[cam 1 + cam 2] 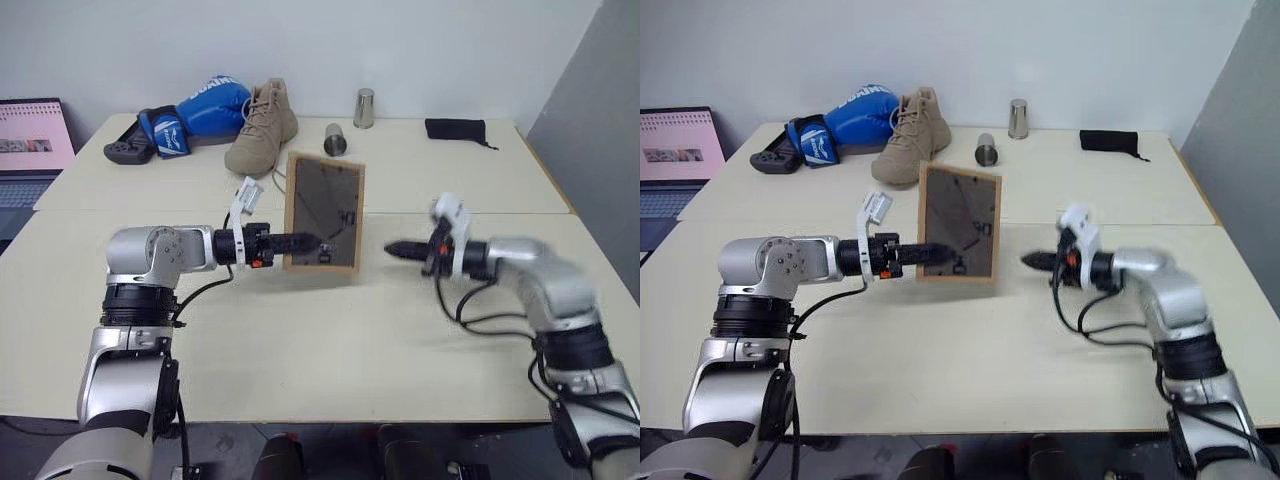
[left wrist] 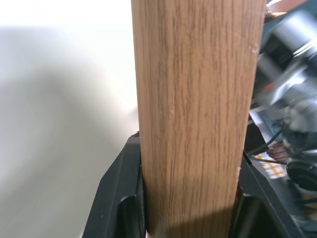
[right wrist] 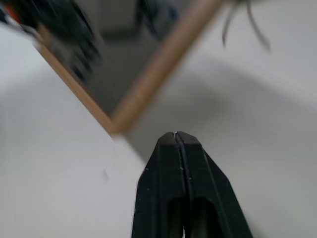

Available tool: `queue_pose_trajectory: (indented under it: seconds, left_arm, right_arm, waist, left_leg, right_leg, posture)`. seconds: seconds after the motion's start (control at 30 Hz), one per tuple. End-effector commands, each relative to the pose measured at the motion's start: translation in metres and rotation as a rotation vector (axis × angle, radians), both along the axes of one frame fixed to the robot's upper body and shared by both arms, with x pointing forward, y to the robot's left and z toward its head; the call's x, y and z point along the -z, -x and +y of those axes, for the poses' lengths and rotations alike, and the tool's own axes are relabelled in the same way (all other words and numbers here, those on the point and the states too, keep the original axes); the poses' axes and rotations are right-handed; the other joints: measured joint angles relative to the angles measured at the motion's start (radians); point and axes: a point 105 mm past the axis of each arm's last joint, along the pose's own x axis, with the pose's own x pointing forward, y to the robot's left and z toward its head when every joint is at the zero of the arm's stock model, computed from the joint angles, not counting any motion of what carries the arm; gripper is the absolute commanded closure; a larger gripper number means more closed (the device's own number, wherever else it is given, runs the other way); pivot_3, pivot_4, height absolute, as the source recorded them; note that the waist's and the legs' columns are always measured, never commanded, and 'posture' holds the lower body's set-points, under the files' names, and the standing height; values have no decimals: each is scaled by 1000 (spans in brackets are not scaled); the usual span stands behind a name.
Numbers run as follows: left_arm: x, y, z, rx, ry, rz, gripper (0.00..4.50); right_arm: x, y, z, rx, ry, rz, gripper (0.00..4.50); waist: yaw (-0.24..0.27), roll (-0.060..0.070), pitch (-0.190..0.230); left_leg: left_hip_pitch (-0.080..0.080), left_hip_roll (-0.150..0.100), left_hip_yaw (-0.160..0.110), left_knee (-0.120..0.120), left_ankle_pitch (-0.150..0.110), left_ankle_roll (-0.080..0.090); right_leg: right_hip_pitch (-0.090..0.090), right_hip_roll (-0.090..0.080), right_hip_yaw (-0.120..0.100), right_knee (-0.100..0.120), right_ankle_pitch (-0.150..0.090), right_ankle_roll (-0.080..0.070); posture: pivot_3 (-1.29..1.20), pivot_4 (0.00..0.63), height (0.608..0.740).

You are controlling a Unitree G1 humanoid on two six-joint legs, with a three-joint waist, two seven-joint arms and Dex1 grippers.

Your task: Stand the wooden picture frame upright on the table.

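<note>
Wooden picture frame [image 1: 323, 212] upright mid-bench [image 1: 330, 350], back toward robot; left fingers [image 1: 300, 242] clamp its edge for steadying; right fingers [image 1: 398, 248] together, apart from frame.

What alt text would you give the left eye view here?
The left gripper holds the wooden picture frame upright, its dark back toward the camera, over the table. The right gripper, shut, points at the frame from a short gap away. A tan boot sits farther back.
</note>
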Motion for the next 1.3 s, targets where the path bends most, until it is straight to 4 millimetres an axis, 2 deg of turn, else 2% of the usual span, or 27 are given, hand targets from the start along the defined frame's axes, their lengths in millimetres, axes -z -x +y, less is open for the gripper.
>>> queue_pose_trajectory:
  seconds: [0.03, 0.13, 0.33, 0.43, 0.63, 0.73, 0.83, 1.0, 1.2, 1.3]
  left_arm:
    - [-8, -2, -9, -31, -13, -127, 3211]
    - [-5, -1, -16, -45, -15, -154, 3211]
    - [-3, 6, -21, -43, -9, -169, 3211]
    - [-3, 11, -20, -37, -10, -171, 3211]
    - [1, 14, -18, -42, -14, -166, 3211]
    - [2, 14, -17, -52, -19, -165, 3211]
    - [3, 13, -13, -72, -19, -160, 3211]
    - [6, 13, -8, -88, -18, -144, 3211]
    - [9, 18, -7, -93, -15, -132, 3211]
    - [10, 20, -6, -96, -13, -124, 3211]
  right_arm:
    - [-29, 8, 16, -100, -88, -10, 3446]
    - [-34, 1, 22, -92, -87, -34, 2785]
    - [-32, -15, 30, -56, -72, -63, 1394]
    - [-30, -15, 36, -82, -74, -55, 774]
    - [-26, -15, 54, -123, -65, -72, 774]
    - [-30, -3, 66, -201, -72, -83, 774]
    - [-34, 20, 72, -330, -71, -72, 774]
    - [-30, 32, 66, -391, -50, -25, 774]
    - [-22, 18, 46, -308, -6, -24, 774]
    - [-15, 5, 31, -229, 26, -41, 774]
  waist:
    - [2, 0, 0]
    - [4, 0, 0]
    - [4, 0, 0]
    - [4, 0, 0]
    - [1, 0, 0]
    - [3, 0, 0]
    - [4, 0, 0]
    - [4, 0, 0]
    - [4, 0, 0]
    - [5, 0, 0]
  left_leg:
    - [0, 0, 0, 0, 0, 0]
    - [0, -1, 0, 1, 0, 0]
    - [-1, -1, 0, 0, 0, 0]
    - [-1, -1, 0, 0, 0, 0]
    - [-1, 0, 0, 0, 0, 0]
    - [-1, -1, 0, 0, 0, 0]
    - [-1, -1, 0, 0, 0, 0]
    - [-1, -1, 0, 0, 0, 0]
    - [-1, 0, 0, 0, 0, 0]
    - [-1, 0, 0, 0, 0, 0]
  right_leg:
    - [0, 0, 0, 0, 0, 0]
    - [1, 0, 0, -1, 0, 0]
    - [0, -1, 0, -1, 0, 0]
    - [0, 0, 0, -1, 0, 0]
    - [0, 0, 0, -1, 0, 0]
    - [0, 0, 0, -1, 0, 0]
    - [0, -1, 0, -1, 0, 0]
    - [0, -1, 0, -1, 0, 0]
    - [0, 0, 0, -1, 0, 0]
    - [0, 0, 0, -1, 0, 0]
  posture:
    - [0, 150, 740]
    - [0, 150, 740]
    - [0, 150, 740]
    - [0, 150, 740]
    - [0, 150, 740]
    - [0, 150, 740]
    - [0, 150, 740]
    - [0, 150, 740]
    - [0, 150, 740]
    - [0, 150, 740]
